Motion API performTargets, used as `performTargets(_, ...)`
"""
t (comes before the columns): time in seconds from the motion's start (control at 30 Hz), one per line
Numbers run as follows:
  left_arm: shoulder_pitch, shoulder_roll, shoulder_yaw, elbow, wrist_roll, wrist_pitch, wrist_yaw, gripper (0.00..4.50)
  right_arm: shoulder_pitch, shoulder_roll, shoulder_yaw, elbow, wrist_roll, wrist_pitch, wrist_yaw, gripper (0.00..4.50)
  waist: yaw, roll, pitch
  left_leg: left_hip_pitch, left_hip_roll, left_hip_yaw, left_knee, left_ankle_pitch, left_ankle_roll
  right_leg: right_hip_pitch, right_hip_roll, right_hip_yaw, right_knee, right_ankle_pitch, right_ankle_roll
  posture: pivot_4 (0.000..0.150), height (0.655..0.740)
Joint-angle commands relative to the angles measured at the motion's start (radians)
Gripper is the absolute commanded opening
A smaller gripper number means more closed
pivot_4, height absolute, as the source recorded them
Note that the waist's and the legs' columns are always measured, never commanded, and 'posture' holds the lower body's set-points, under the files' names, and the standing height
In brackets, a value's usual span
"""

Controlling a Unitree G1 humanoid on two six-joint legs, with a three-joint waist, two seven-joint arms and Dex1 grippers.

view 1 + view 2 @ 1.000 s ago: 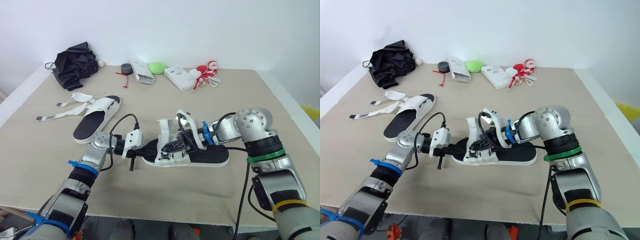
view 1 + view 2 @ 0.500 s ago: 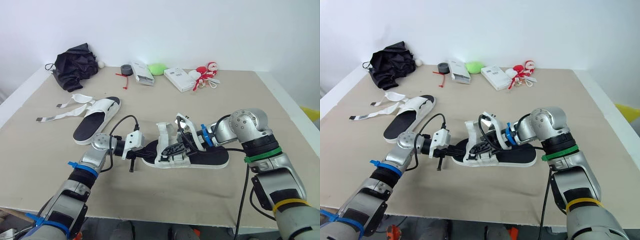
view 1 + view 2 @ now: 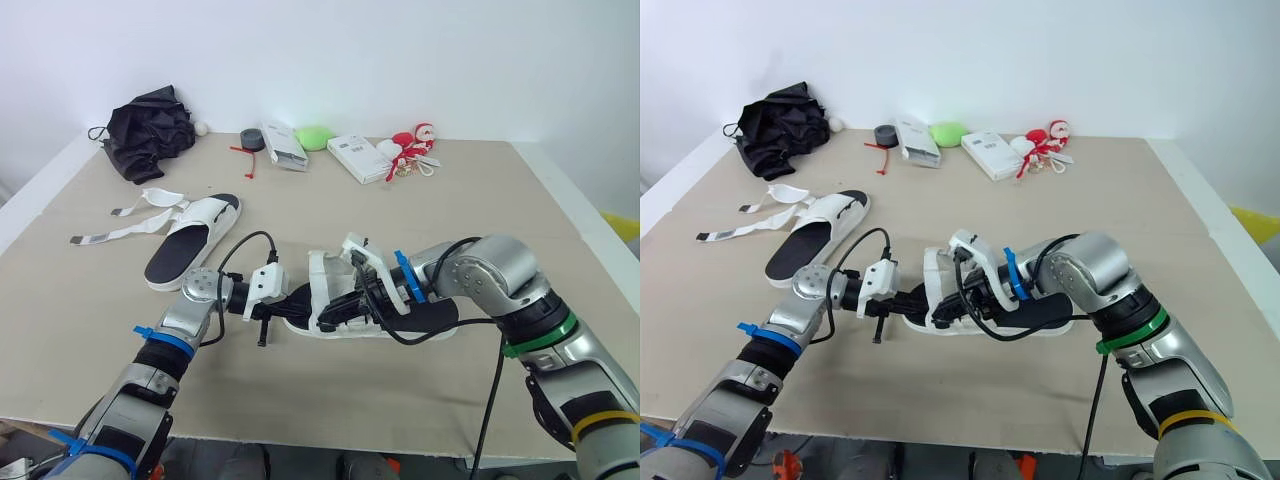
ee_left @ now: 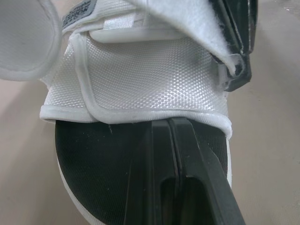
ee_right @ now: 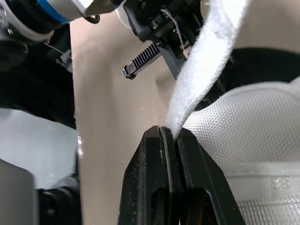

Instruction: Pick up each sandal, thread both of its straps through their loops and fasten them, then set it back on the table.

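A white sandal (image 3: 420, 318) with a black footbed lies flat near the middle of the desk (image 3: 480, 200), toe pointing to the robot's left, with both arms working on it.

The right tool (image 5: 169, 133) is clamped on a white fabric strap (image 5: 206, 70), pinching it near its free end. The left tool (image 4: 171, 124) has its fingers closed together, their tips lying on the black footbed at the toe end, just under the front band of white mesh (image 4: 150, 79). Whether they grip anything there cannot be told.

The step in hand looks like the threading or fastening of one strap on this first sandal. Whether the strap has already passed through its loop cannot be made out. The next move probably calls for the right tool to draw the strap taut, fold it back over the upper and press it down, while the left tool keeps the sole from sliding on the desk.

The sandal's upper is stiff woven mesh with raised piping. The strap is soft and fuzzy along its edge, so it is likely to bend and twist when pulled.

A second, matching sandal (image 3: 195, 235) rests well apart, farther back on the robot's left, its two straps (image 3: 110, 230) lying open across the desk, not yet fastened.
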Motion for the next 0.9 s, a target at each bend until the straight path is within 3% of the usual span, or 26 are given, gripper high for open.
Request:
performTargets(0.03, 0.08, 0.021, -0.093, 0.105, 0.114, 0.072, 0.002, 0.0, 0.005, -0.035, 0.066, -0.038, -0.061, -0.05, 0.094, 1.66, 0.0, 0.0, 0.0, 0.0, 0.0, 0.0, 0.0, 0.0, 0.0, 0.0, 0.0, 0.0, 0.0, 0.0, 0.0, 0.15, 0.738)
performTargets(0.17, 0.076, 0.018, -0.093, 0.108, 0.115, 0.073, 0.002, 0.0, -0.069, 0.001, 0.019, 0.075, -0.055, 0.009, 0.129, 3.04, 0.0, 0.0, 0.0, 0.0, 0.0, 0.0, 0.0, 0.0, 0.0, 0.001, 0.0, 0.0, 0.0, 0.0, 0.0, 0.15, 0.738)
performTargets(0.37, 0.076, 0.014, -0.094, 0.109, 0.115, 0.073, 0.005, 0.0, -0.178, 0.114, -0.119, 0.273, -0.03, 0.102, 0.114, 3.04, 0.001, 0.001, 0.001, 0.001, 0.0, -0.001, 0.001, 0.0, 0.0, 0.001, 0.0, 0.0, 0.0, 0.001, -0.001, 0.15, 0.738)
performTargets(0.57, 0.08, 0.011, -0.094, 0.113, 0.116, 0.07, 0.01, 0.0, -0.186, 0.162, -0.145, 0.337, -0.077, 0.097, 0.066, 3.04, 0.001, 0.002, 0.002, 0.0, 0.0, -0.001, 0.001, 0.0, 0.0, 0.001, 0.0, -0.001, 0.0, 0.001, -0.001, 0.15, 0.738)
performTargets(0.83, 0.086, 0.012, -0.096, 0.11, 0.117, 0.07, 0.013, 0.0, -0.17, 0.179, -0.169, 0.328, -0.099, 0.092, 0.058, 0.02, 0.001, 0.003, 0.002, 0.0, 0.0, -0.001, 0.001, 0.0, 0.0, 0.001, 0.0, -0.001, 0.0, 0.002, -0.001, 0.15, 0.738)
performTargets(0.9, 0.087, 0.012, -0.097, 0.109, 0.118, 0.07, 0.014, 0.0, -0.165, 0.171, -0.166, 0.309, -0.095, 0.097, 0.068, 0.02, 0.001, 0.003, 0.002, 0.0, 0.0, -0.001, 0.001, 0.0, 0.0, 0.001, 0.0, -0.001, 0.0, 0.002, -0.001, 0.15, 0.738)
